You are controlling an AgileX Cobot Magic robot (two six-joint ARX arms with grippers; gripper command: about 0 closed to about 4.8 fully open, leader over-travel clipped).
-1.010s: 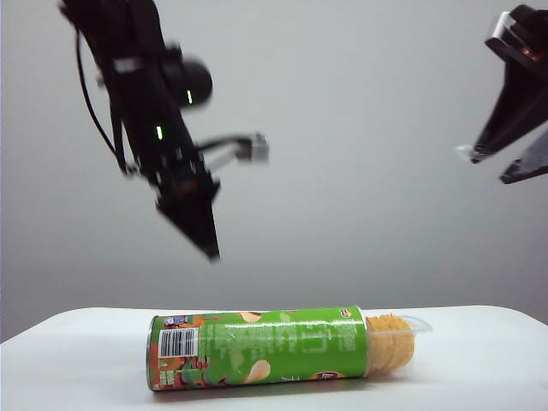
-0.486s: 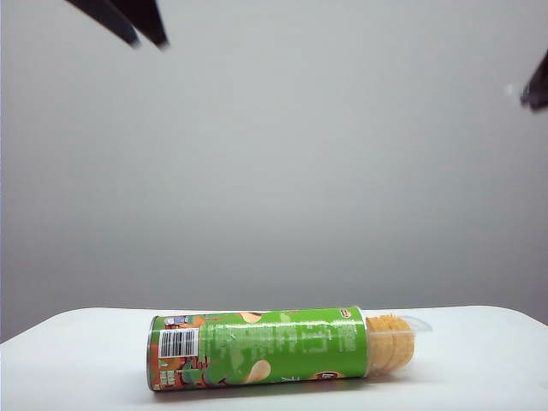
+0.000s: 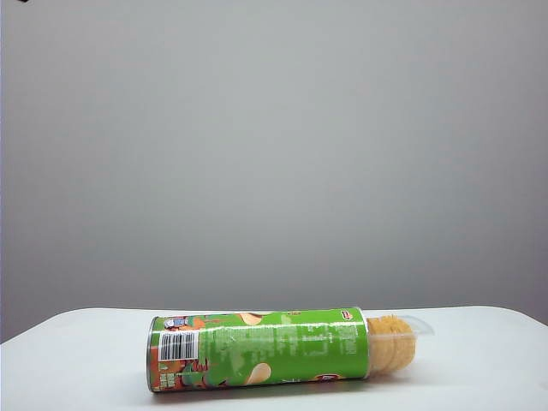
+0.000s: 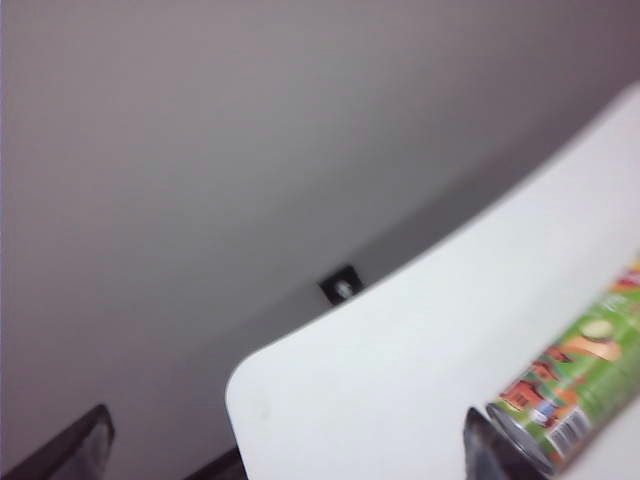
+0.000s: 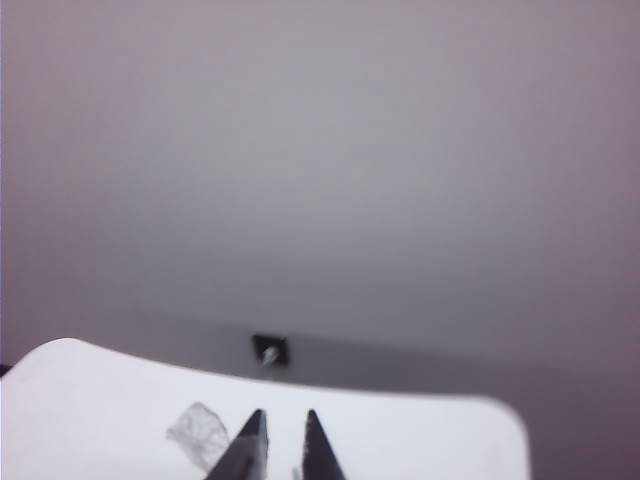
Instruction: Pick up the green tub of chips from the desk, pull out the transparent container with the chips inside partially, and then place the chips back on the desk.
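Note:
The green tub of chips (image 3: 257, 347) lies on its side on the desk (image 3: 68, 351), barcode end to the left. From its right end the transparent container (image 3: 413, 329) sticks out part way, with the chips (image 3: 392, 342) stacked in it. Neither arm shows in the exterior view. In the left wrist view my left gripper (image 4: 290, 445) hangs open and empty above the desk corner (image 4: 400, 350), with the tub's barcode end (image 4: 575, 395) beside one fingertip (image 4: 485, 450). My right gripper (image 5: 284, 428) is shut, holding nothing, above the desk (image 5: 100, 400). A translucent patch (image 5: 200, 435) lies near it; I cannot tell what it is.
A plain grey wall stands behind the desk. A small black fitting (image 4: 340, 287) sits low on that wall (image 5: 269, 350). The desk's rounded corners and edges show in both wrist views, with dark floor beyond them.
Both arms have risen up and out of the exterior view, the left from above the tub, the right from the upper right. The tub and its container have not moved.

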